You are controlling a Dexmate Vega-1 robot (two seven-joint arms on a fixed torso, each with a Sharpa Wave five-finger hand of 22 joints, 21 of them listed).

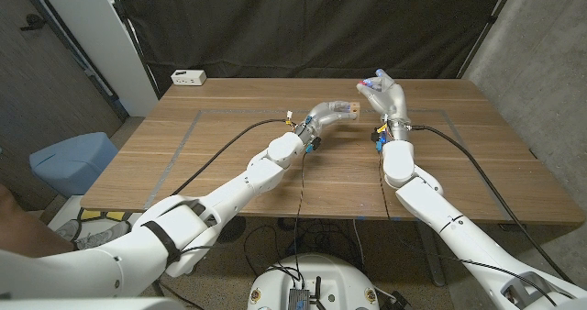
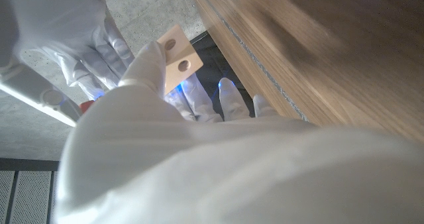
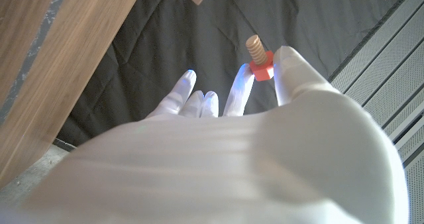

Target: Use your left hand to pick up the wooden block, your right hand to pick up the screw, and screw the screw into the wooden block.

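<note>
The left hand (image 1: 323, 116), sheathed in a smooth white glove, is raised above the middle of the tabletop (image 1: 229, 154) and holds the wooden block (image 1: 347, 107) at its fingertips; in the left wrist view the block (image 2: 177, 56) shows as a flat, pale rectangle of unfinished wood with two round holes drilled through its face, pinched between the gloved fingers (image 2: 151, 65); the right hand (image 1: 385, 97) is lifted just to the right of the block, palm upright, its fingers closed on the screw (image 1: 369, 83); in the right wrist view the screw (image 3: 258, 58) has a tan, ridged, threaded shank and a red hexagonal head, gripped between two fingertips (image 3: 286, 68) with the shank pointing away from the palm; block and screw are near each other but apart, both clear of the tabletop; the tabletop is brown wood with a straight grain and thin inlaid lines forming a rectangle; a small white box (image 1: 188, 77) lies at its far left corner; black cloth hangs behind.
</note>
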